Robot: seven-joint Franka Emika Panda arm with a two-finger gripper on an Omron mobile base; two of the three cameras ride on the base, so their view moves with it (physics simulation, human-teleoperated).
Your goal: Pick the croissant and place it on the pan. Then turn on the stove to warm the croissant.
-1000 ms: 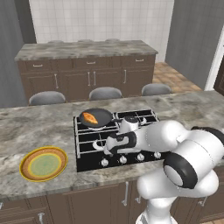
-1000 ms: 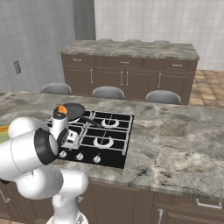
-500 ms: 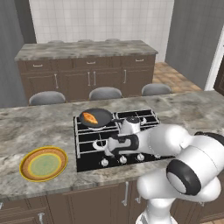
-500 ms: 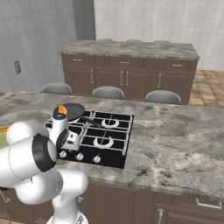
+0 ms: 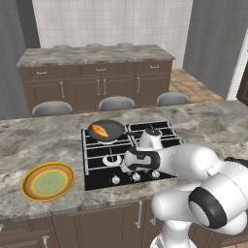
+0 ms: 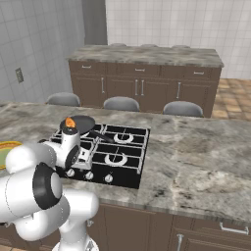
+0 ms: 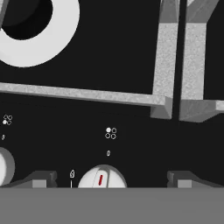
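Two dark fingertips (image 7: 40, 178) of the jaws stand spread wide apart in the hand view, released, with a silver knob (image 7: 102, 176) bearing a red mark centred between them and touching neither. Beyond the knob lie the black surface of the stove (image 7: 113, 48), grey grate bars (image 7: 83, 94) and part of a pale burner ring (image 7: 48, 33). Another knob (image 7: 4, 166) shows at the left edge.

From the left base view, the gripper (image 5: 127, 167) hangs low over the front edge of the stove (image 5: 131, 150), just above the row of silver knobs (image 5: 136, 177). The pan (image 5: 106, 131) sits on the rear left burner, its long handle pointing toward the middle of the cooktop, and the croissant (image 5: 100, 130) lies inside it, left of centre. In the right base view the croissant (image 6: 70, 122) shows just above the arm's wrist, in the pan (image 6: 84, 123).

On the stone desk (image 5: 43, 140), left of the stove and well apart from it, rests a yellow-rimmed plate (image 5: 48, 180) with a green centre.
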